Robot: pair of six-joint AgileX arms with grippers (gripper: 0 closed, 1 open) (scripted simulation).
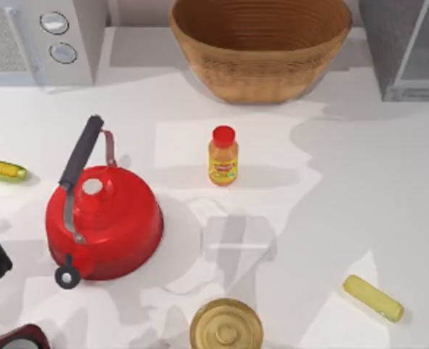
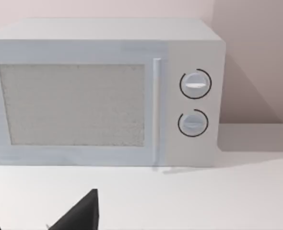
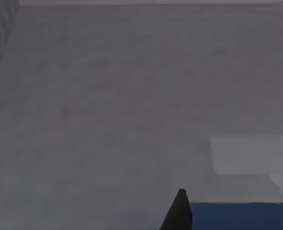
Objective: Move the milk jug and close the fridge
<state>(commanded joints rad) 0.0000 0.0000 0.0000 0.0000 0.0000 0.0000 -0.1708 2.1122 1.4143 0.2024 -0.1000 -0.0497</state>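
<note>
- The worktop (image 1: pixel 360 189) spread below both arms. Nothing lying on it was the blue-and-white carton, which suggested the jug was off the surface.
- The fridge (image 3: pixel 108 96) stood straight ahead of the right end effector (image 3: pixel 180 215) and very near it, its grey face taking up the right wrist view with a paler panel to one side. That closeness fitted an arm brought up to the appliance with the carton. Whether the door was shut could not be read.
- The microwave (image 2: pixel 103 96) faced the left end effector (image 2: pixel 36 224), which hung low over the worktop in front of it, splayed apart and empty. The left arm looked parked, well away from the fridge.
- The wicker basket (image 1: pixel 262 43) sat at the back between the two appliances, well apart from both end effectors.
- The red kettle (image 1: pixel 102 218) rested just beside the left arm, untouched.
- The milk jug (image 3: pixel 240 215) showed its blue top hard against the right end effector, in front of the fridge. Whether it was clasped or already let go could not be told.
- The orange bottle (image 1: pixel 223 156) stood upright mid-worktop, clear of both arms and no part of the job.
</note>
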